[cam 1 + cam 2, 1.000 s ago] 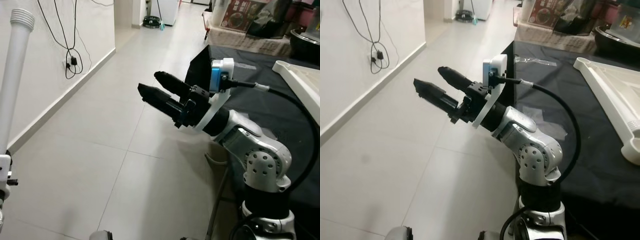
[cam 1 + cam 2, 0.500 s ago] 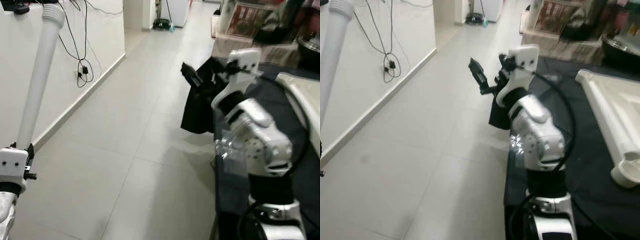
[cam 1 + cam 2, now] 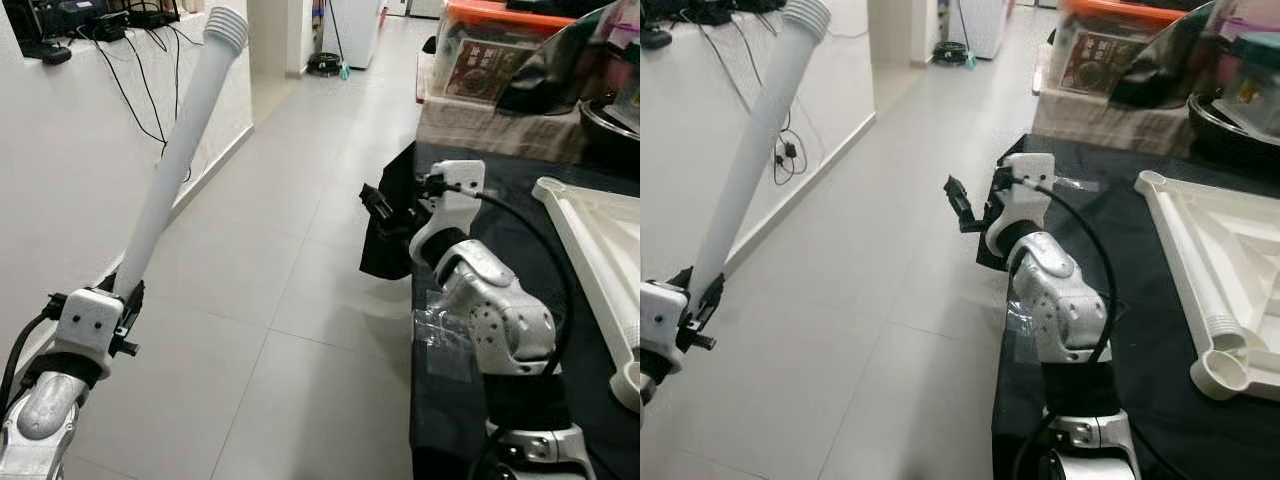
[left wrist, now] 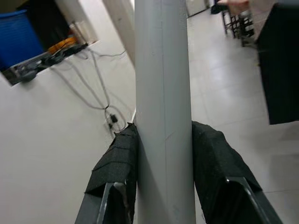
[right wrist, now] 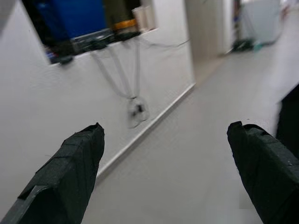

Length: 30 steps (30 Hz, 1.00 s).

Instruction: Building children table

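Note:
My left gripper (image 3: 122,292) is shut on the lower end of a long white table leg (image 3: 182,150). The leg slants up and to the right, with its ribbed end at the top near the wall. In the left wrist view, both black fingers (image 4: 119,158) press the leg (image 4: 163,93) from either side. My right gripper (image 3: 385,205) hovers open and holds nothing at the left edge of the black-covered table (image 3: 1140,330). Its pads (image 5: 77,163) stand far apart. A white tabletop frame (image 3: 1205,255) lies on the table at the right, with a round socket at its near corner.
A white wall (image 3: 60,180) with hanging cables runs along the left. Open tiled floor (image 3: 260,300) lies between the wall and the table. A clear plastic bag (image 3: 440,335) lies on the cloth beside my right arm. Boxes and a black bag (image 3: 500,60) crowd the far end.
The camera has shifted. My left arm has swung the leg up and inward, so it now leans to the right. My right gripper has drawn back from over the floor to the table's edge.

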Tool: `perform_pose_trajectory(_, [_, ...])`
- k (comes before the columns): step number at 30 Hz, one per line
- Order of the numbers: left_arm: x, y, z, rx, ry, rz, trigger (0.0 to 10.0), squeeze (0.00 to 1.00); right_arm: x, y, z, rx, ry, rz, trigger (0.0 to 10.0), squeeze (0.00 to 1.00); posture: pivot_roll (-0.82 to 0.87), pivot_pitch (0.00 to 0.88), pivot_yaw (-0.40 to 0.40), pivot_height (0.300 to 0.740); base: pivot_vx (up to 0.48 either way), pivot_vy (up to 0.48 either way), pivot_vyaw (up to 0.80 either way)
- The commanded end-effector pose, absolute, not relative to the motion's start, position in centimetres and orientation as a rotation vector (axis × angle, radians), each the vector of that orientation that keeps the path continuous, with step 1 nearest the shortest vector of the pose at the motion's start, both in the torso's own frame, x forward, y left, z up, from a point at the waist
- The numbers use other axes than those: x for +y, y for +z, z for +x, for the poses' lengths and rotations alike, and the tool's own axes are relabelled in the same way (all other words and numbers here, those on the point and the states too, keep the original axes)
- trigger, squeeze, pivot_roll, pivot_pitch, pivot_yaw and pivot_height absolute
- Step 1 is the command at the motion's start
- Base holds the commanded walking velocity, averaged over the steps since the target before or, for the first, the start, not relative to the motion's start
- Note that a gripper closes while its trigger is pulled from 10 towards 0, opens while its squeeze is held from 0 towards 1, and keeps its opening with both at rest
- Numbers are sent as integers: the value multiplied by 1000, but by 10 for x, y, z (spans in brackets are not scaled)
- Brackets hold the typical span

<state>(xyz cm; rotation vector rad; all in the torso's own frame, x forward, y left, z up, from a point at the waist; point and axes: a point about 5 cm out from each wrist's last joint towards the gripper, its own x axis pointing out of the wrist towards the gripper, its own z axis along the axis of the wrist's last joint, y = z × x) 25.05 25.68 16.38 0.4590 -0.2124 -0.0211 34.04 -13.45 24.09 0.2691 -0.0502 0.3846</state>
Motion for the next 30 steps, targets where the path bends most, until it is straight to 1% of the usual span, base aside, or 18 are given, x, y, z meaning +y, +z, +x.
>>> perform_pose_trajectory(1, [249, 166, 254, -224, -88, 478, 0, 0, -118, 238, 337, 38, 543, 448, 10000, 0, 18, 0, -74, 740, 0, 0, 0])
perform_pose_trajectory(3, [249, 166, 254, -224, -88, 478, 0, 0, -118, 238, 337, 38, 543, 448, 10000, 0, 18, 0, -74, 740, 0, 0, 0])
perform_pose_trajectory(6, [234, 164, 257, -222, -183, 500, 0, 0, -99, 240, 328, 87, 705, 596, 10000, 0, 17, 0, -69, 740, 0, 0, 0])
perform_pose_trajectory(11, [218, 160, 255, -217, -267, 501, 0, 0, -90, 240, 324, 112, 773, 707, 10000, 0, 19, 0, -65, 740, 0, 0, 0])
perform_pose_trajectory(14, [218, 160, 255, -217, -267, 501, 0, 0, -90, 240, 324, 112, 773, 707, 10000, 0, 19, 0, -65, 740, 0, 0, 0])
perform_pose_trajectory(15, [213, 158, 254, -215, -298, 500, 0, 0, -87, 239, 322, 126, 804, 736, 10000, 0, 19, 0, -65, 740, 0, 0, 0])
perform_pose_trajectory(17, [208, 155, 253, -210, -329, 504, 0, 0, -86, 240, 321, 102, 801, 706, 10000, 0, 23, 0, -65, 740, 0, 0, 0])
perform_pose_trajectory(18, [206, 154, 251, -205, -345, 508, 0, 0, -88, 242, 322, 46, 777, 564, 10000, 0, 23, 0, -64, 740, 0, 0, 0])
perform_pose_trajectory(19, [206, 154, 251, -205, -345, 508, 0, 0, -88, 242, 322, 46, 777, 564, 10000, 0, 23, 0, -64, 740, 0, 0, 0])
perform_pose_trajectory(21, [211, 155, 252, -193, -332, 516, 0, 0, -93, 249, 320, -107, 753, 197, 10000, 0, 23, 0, -64, 740, 0, 0, 0])
perform_pose_trajectory(22, [214, 156, 252, -189, -321, 517, 0, 0, -94, 251, 319, -150, 755, 95, 10000, 0, 23, 0, -64, 740, 0, 0, 0])
perform_pose_trajectory(23, [214, 156, 252, -189, -321, 517, 0, 0, -94, 251, 319, -150, 755, 95, 10000, 0, 23, 0, -64, 740, 0, 0, 0])
perform_pose_trajectory(24, [217, 156, 253, -185, -312, 522, 0, 0, -95, 255, 318, -201, 748, -7, 10000, 0, 21, 0, -62, 740, 0, 0, 0])
perform_pose_trajectory(26, [230, 163, 257, -156, -272, 524, 0, 0, -97, 257, 314, -325, 781, -308, 10000, 0, 15, 0, -59, 740, 0, 0, 0])
perform_pose_trajectory(27, [233, 165, 258, -148, -261, 523, 0, 0, -97, 256, 313, -348, 801, -385, 10000, 0, 15, 0, -59, 740, 0, 0, 0])
perform_pose_trajectory(28, [233, 165, 258, -148, -261, 523, 0, 0, -97, 256, 313, -348, 801, -385, 10000, 0, 15, 0, -59, 740, 0, 0, 0])
perform_pose_trajectory(29, [240, 171, 261, -138, -248, 521, 0, 0, -98, 255, 311, -366, 828, -463, 10000, 0, 17, 0, -63, 740, 0, 0, 0])
perform_pose_trajectory(30, [240, 171, 261, -138, -248, 521, 0, 0, -98, 255, 311, -366, 828, -463, 10000, 0, 17, 0, -63, 740, 0, 0, 0])
